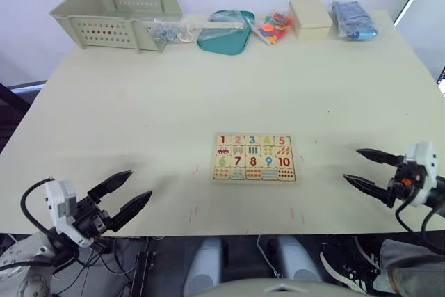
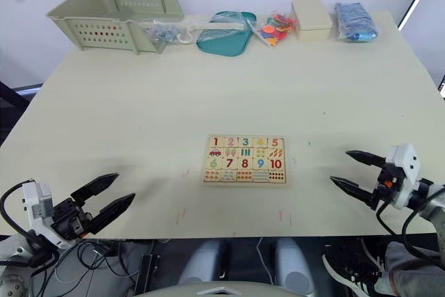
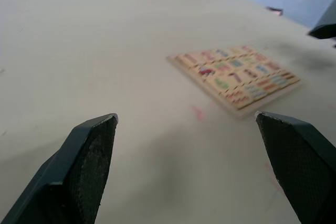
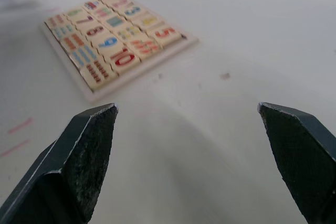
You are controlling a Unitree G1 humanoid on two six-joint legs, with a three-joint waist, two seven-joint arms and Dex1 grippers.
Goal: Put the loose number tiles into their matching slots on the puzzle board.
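The board (image 1: 254,158) is seen mid-tabletop (image 1: 208,88), long axis left-right, tiles 1 to 5 (image 1: 252,140) seated in its far row; left gripper (image 1: 122,192) and right gripper (image 1: 364,167) are held spread, empty, the right judged nearer

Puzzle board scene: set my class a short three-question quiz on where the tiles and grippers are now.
1. True or false: the top row of the puzzle board holds number tiles 1 to 5.
2. How do the jaws of the left gripper and right gripper stand? A shut on tiles, B open and empty, C shut and empty.
3. Which digit sits at the board's near right corner?

Key: 1 true. 2 B. 3 ten.
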